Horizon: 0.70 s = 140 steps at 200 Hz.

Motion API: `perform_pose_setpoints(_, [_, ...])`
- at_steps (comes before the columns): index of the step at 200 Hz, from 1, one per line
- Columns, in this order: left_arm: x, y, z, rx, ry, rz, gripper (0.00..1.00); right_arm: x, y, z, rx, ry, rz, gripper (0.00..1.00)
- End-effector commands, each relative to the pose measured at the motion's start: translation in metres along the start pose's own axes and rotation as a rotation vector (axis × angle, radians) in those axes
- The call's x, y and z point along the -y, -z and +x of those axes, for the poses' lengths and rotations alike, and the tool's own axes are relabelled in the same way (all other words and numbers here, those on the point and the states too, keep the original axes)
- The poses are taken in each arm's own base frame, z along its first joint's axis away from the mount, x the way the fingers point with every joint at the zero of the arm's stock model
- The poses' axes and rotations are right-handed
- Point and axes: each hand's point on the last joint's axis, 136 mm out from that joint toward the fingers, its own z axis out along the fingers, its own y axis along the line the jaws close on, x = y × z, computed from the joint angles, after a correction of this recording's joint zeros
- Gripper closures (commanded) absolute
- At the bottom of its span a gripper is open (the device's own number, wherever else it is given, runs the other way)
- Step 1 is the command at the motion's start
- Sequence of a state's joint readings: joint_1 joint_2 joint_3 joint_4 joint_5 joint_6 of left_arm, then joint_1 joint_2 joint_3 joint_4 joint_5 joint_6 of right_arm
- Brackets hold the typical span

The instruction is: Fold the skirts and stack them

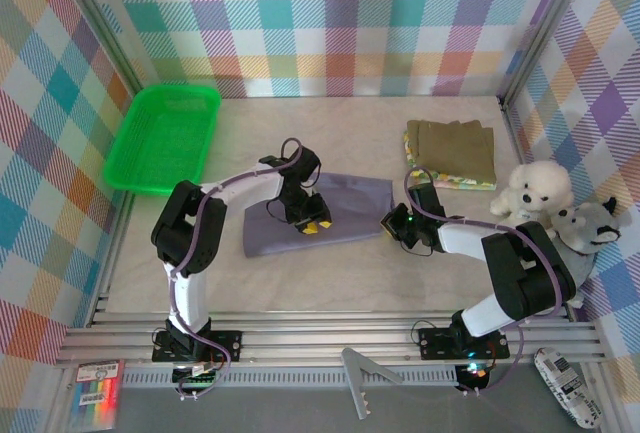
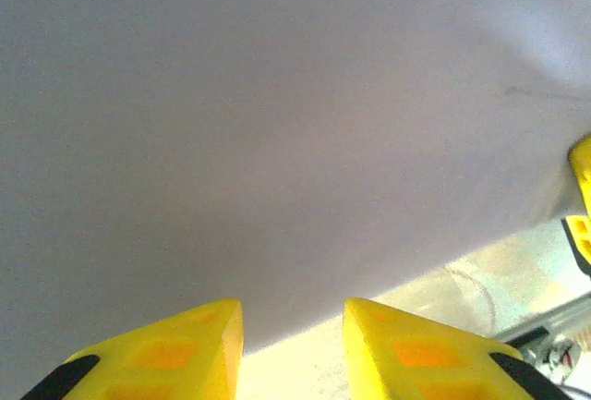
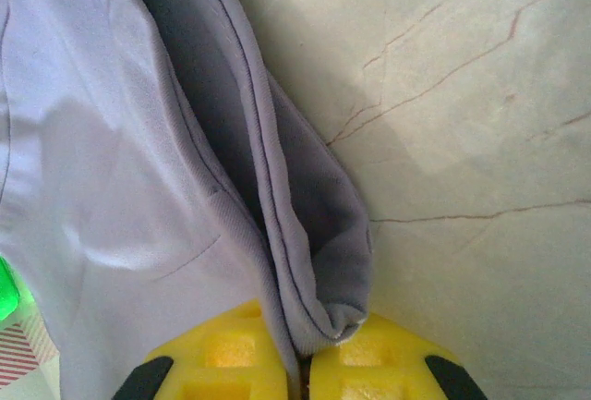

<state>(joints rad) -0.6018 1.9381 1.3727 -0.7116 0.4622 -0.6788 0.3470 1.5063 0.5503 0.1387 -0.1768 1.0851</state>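
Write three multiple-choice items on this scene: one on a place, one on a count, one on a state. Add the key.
1. The olive skirt lies:
A. on the floral skirt
B. in the basket
C. on the bare table

2. The plush toys number:
A. one
B. two
C. four

3. The right pincer is:
A. wide open
B. shut on a toy
C. shut on the grey skirt

Key:
1 A: floral print shows from under its edges.
2 B: a white one and a grey one sit side by side at the right.
3 C: its fingers pinch the folded edge of the cloth.
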Motion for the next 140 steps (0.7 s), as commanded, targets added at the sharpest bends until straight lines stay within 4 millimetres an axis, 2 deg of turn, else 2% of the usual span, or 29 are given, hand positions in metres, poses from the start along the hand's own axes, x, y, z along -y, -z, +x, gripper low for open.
perform_pose_setpoints(1, [0.006,-0.010,0.022,-0.080,-0.022,0.023,0.67,0.002,0.001,-0.001,0.014,-0.007,0.009,1.00])
perform_pose_setpoints(48, [-0.017,-0.051,0.016,-0.119,0.025,-0.044,0.70,0.003,0.001,0.000,0.009,-0.013,0.013,1.00])
perform_pose_setpoints(77, [-0.029,-0.060,0.020,-0.136,0.028,-0.079,0.70,0.006,0.001,0.001,0.010,-0.016,0.021,1.00])
perform_pose_setpoints(91, [-0.028,-0.055,0.020,-0.122,0.020,-0.083,0.70,0.006,0.001,0.001,0.009,-0.019,0.020,1.00])
perform_pose_setpoints(109, [-0.017,-0.038,0.013,-0.061,-0.008,-0.065,0.69,0.007,0.001,0.001,0.009,-0.021,0.022,1.00])
perform_pose_setpoints(140, [-0.005,0.004,-0.004,0.097,-0.014,-0.037,0.57,0.006,0.002,0.001,0.011,-0.016,0.020,1.00])
